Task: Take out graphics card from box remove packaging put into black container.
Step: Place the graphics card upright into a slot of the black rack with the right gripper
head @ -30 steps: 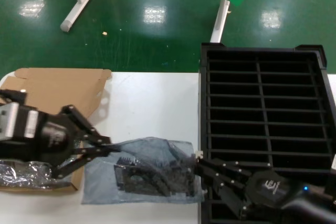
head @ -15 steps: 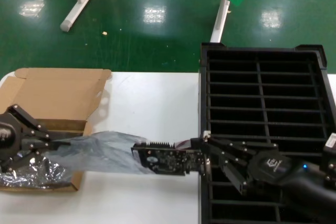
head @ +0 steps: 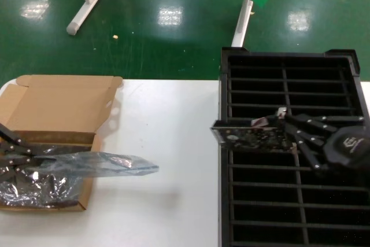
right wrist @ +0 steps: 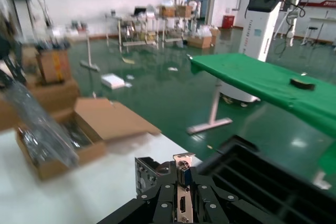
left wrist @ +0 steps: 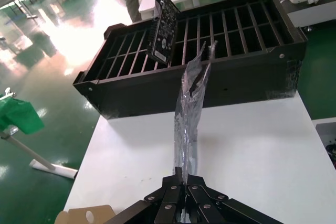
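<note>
Right pincer point(head: 284, 121) clamped on graphics card point(head: 250, 135); blue port point(right wrist: 183, 177) visible only from right wrist.

The left gripper point(head: 26, 155) sat low at the far left, fingers closed and pointing rightward, clamped on a bag point(head: 98, 165). The right gripper point(head: 284, 126) hung at the right, fingers reaching leftward, pinching a card point(head: 248, 136).

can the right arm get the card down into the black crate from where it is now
Probably yes. The right pincer holds the card above the black crate, and the slots beneath look open. The bag is off it, held by the left pincer.
</note>
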`<state>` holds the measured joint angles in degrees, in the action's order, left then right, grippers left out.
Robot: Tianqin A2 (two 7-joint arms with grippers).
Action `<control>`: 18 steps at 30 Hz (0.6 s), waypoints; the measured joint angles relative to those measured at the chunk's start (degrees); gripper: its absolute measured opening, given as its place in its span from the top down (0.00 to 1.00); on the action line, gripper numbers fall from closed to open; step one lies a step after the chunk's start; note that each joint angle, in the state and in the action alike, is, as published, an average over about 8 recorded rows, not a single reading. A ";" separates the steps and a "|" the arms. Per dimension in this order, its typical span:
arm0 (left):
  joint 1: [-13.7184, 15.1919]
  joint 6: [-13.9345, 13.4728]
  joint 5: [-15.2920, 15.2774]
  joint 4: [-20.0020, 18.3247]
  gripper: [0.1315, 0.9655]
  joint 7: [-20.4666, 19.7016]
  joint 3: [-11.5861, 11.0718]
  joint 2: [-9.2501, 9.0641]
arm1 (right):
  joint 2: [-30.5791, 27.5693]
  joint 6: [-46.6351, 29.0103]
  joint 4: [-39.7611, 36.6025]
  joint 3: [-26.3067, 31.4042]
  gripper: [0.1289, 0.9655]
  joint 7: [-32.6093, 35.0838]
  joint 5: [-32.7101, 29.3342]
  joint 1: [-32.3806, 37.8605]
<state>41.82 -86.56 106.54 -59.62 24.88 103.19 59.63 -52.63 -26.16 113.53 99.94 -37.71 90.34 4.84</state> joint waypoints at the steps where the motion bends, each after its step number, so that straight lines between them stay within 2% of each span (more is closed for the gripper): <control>1: 0.50 -0.49 0.05 1.28 0.99 0.93 0.26 -0.25 | -0.37 -0.23 0.63 -1.02 0.94 -1.07 -2.08 -0.47; 5: 3.12 -2.01 0.97 6.43 0.99 4.61 2.78 -1.32 | -1.10 -1.59 2.62 -5.42 0.94 -2.51 -10.08 -2.60; 10: 7.82 -2.93 4.10 12.95 0.99 9.43 9.53 -2.60 | -2.33 -2.63 3.86 -10.87 0.94 1.75 -16.90 -5.93; 13: 11.22 -3.17 6.37 16.92 0.99 12.20 14.59 -3.48 | -3.60 -2.76 4.18 -13.92 0.94 6.03 -17.82 -8.24; 18: 16.39 -3.32 9.97 22.75 0.99 16.04 22.31 -5.13 | -5.76 -2.73 4.38 -18.45 0.94 15.03 -14.45 -12.46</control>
<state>58.21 -89.88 116.52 -36.87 40.92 125.50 54.51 -58.39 -28.89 117.91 81.49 -22.69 75.89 -7.63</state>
